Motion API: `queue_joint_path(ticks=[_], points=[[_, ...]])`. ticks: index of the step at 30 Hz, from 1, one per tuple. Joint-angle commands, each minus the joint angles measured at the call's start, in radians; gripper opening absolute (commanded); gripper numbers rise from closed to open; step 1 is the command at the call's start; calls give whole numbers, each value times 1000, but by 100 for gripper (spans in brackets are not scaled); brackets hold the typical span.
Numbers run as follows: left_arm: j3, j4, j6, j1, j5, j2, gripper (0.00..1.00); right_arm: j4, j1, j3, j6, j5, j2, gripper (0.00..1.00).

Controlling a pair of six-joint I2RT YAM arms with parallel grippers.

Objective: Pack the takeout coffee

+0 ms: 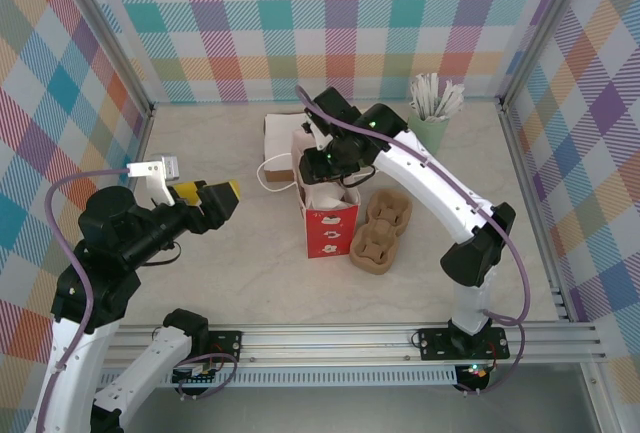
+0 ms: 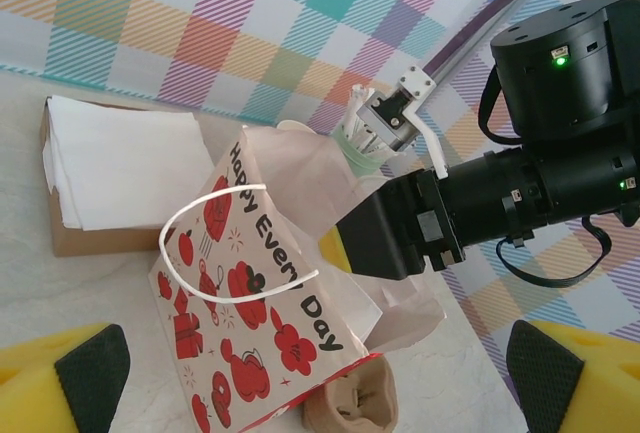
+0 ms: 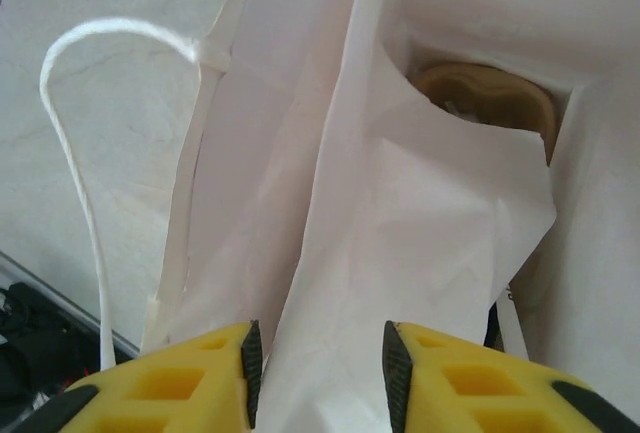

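A white paper bag [image 1: 328, 218] printed with red figures stands open mid-table. My right gripper [image 1: 318, 161] hangs over its mouth. In the right wrist view its yellow fingers [image 3: 180, 388] stand a little apart, gripper [image 3: 318, 363] partly open, with a loose fold of the bag's white lining [image 3: 420, 233] below the gap. A brown rounded thing [image 3: 490, 98] lies deep inside the bag. The takeout coffee is hidden. My left gripper [image 1: 215, 196] hovers open to the left of the bag [image 2: 240, 293], holding nothing.
A brown pulp cup carrier lies against the bag's right side. A box of white napkins [image 1: 280, 138] sits behind the bag. A pale green cup of white sticks [image 1: 432, 113] stands at the back right. Plaid walls close in the table.
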Motion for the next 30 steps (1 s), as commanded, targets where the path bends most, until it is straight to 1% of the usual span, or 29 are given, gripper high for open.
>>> queue_joint_path(ticks=[1,3,7,11,14,21,27,30], points=[[-7,3,-7,-5,-8,-9,99,-26,-5,15,-4,-43,-7,28],[-7,3,-8,-5,-9,-9,99,-29,-5,9,-3,-54,0,21],[-10,2,-8,-4,-11,-9,99,-8,-4,-30,3,-88,6,11],[-11,2,-7,-5,-11,-9,99,3,-4,-61,5,-91,19,4],[-11,-1,-8,-5,-11,-9,99,6,-5,-79,5,-91,29,3],[-11,0,-9,-5,-15,-8,99,7,-5,-73,-4,-84,21,7],[-16,6,-13,-4,-32,-8,99,2,-5,-47,-16,-38,-43,22],[-32,-4,-11,-4,-70,-11,99,-8,-8,-38,-19,-18,-81,30]])
